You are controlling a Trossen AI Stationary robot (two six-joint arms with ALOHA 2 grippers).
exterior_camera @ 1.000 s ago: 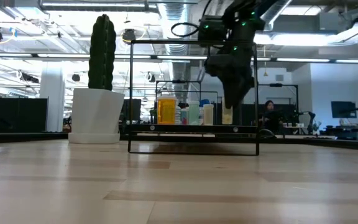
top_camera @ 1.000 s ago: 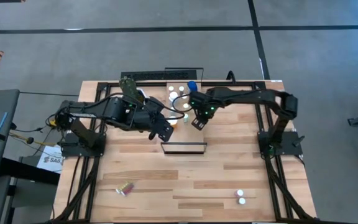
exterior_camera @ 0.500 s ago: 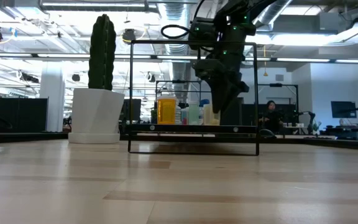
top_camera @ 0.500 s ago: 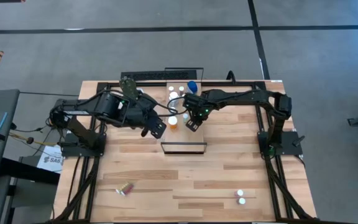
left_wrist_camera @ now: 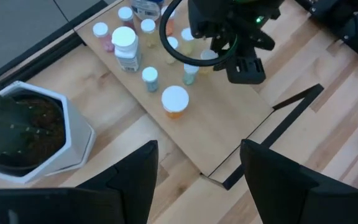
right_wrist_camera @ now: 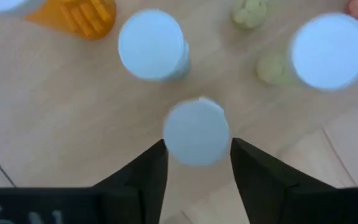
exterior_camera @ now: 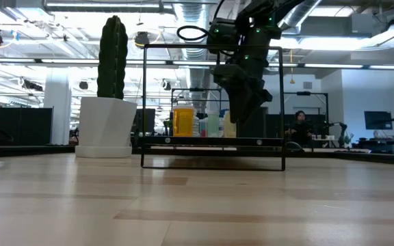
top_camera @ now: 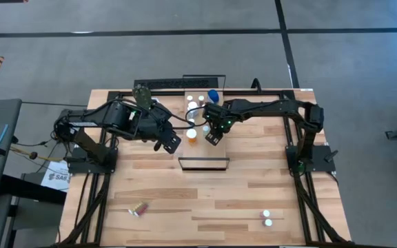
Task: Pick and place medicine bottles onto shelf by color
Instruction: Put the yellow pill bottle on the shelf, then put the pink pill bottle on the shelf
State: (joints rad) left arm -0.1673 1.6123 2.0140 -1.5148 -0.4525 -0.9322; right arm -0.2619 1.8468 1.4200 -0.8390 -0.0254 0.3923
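Bottles (top_camera: 193,105) on shelf (top_camera: 200,147), cactus pot (left_wrist_camera: 27,134) beside.

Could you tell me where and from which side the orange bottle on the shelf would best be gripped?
Probably from straight above, fingers closing on the orange bottle's round white cap or the body just below: it stands upright, nearest the shelf's open end, with smaller bottles close behind.

Med bottles (left_wrist_camera: 175,101) upright, clustered on shelf (left_wrist_camera: 229,130) — two white-capped, one reddish on tabletop.

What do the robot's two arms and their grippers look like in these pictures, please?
Both are dark, jointed arms. The right gripper is a black block with small green lights and a looping black cable; the left gripper has broad, dark, flat fingers.
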